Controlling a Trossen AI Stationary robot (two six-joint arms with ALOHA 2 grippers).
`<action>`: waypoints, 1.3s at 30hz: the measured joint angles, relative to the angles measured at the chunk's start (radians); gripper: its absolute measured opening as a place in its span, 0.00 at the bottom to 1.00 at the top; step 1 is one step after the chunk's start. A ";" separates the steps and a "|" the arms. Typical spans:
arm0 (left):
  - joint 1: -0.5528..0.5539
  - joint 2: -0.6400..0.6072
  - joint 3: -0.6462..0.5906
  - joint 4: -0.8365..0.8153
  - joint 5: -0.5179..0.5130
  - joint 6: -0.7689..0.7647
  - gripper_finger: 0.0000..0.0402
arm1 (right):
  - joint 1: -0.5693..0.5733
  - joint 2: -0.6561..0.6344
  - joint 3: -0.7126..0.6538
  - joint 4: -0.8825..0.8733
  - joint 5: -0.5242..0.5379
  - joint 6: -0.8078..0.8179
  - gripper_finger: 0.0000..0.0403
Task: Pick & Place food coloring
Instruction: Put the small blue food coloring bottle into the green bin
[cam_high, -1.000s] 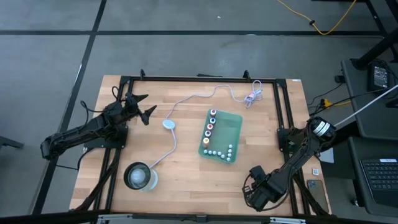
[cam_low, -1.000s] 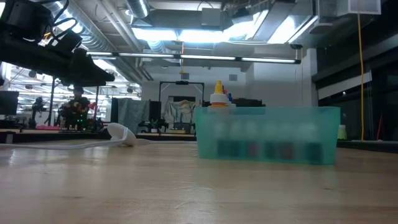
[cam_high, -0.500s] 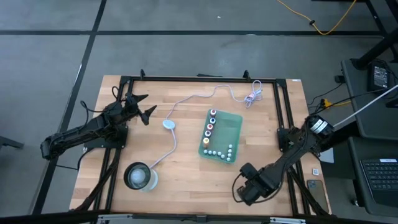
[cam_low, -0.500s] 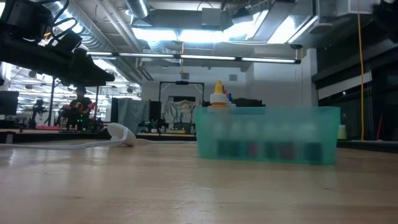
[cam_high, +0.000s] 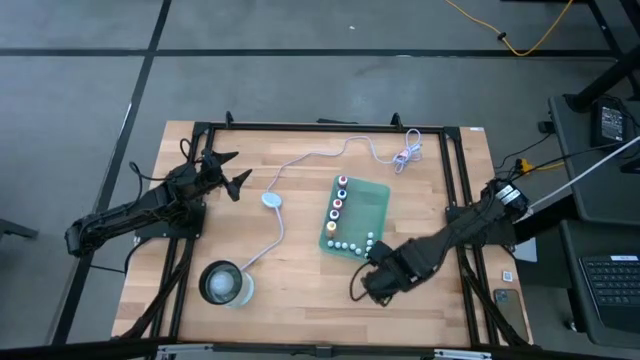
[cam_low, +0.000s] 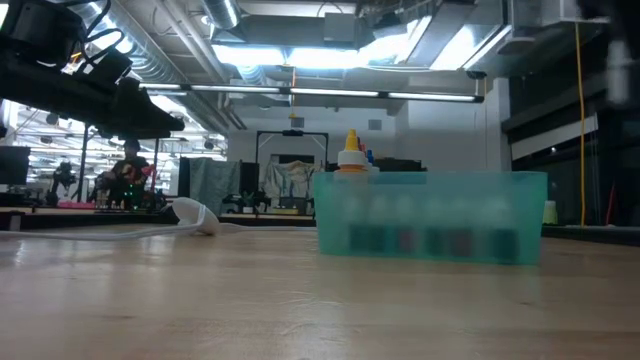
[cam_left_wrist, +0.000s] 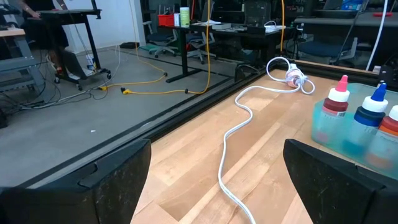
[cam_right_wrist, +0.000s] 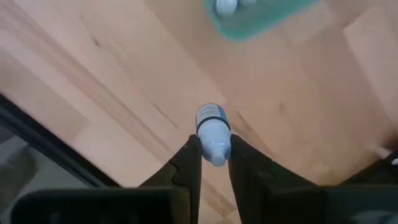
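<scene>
A green tray (cam_high: 358, 216) at the table's middle holds a row of food coloring bottles (cam_high: 337, 204) and several white caps (cam_high: 352, 245). From the low view, the tray (cam_low: 430, 215) has an orange-tipped bottle (cam_low: 350, 155) sticking up above it. My right gripper (cam_high: 384, 274) hovers just beyond the tray's near right corner, pointing down, shut on a small pale-blue food coloring bottle (cam_right_wrist: 213, 132). My left gripper (cam_high: 226, 172) waits open at the far left, level above the table. Its wrist view shows red-capped (cam_left_wrist: 338, 99) and blue-capped (cam_left_wrist: 375, 107) bottles. My right gripper pinches the pale-blue bottle between its two fingers (cam_right_wrist: 189, 158) at the bottle's upper end (cam_right_wrist: 216, 150). The fingers come from above, pointing down. The bottle hangs below them, roughly upright, lifted clear of the wooden table.
A white cable (cam_high: 310, 155) runs from a coiled plug (cam_high: 405, 155) at the far side to a round pale puck (cam_high: 270, 200), then on to a clear glass container (cam_high: 225, 284) at the near left. The tray's corner (cam_right_wrist: 249, 22) lies just ahead of the held bottle.
My right gripper has risen and swung from the table's near right corner toward the far left, up to the green tray, rolling about its own axis as it went. It stays shut on the bottle, which travels with it clear of the table.
</scene>
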 joint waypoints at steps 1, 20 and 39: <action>0.000 0.000 0.000 0.000 0.000 0.000 0.90 | -0.015 0.000 0.017 -0.012 0.002 -0.020 0.18; 0.000 0.000 0.000 0.000 0.000 0.000 0.90 | -0.379 -0.001 0.058 -0.046 0.063 -0.400 0.17; 0.000 0.000 0.000 0.000 0.000 0.000 0.90 | -0.484 -0.001 -0.269 0.241 -0.004 -0.484 0.18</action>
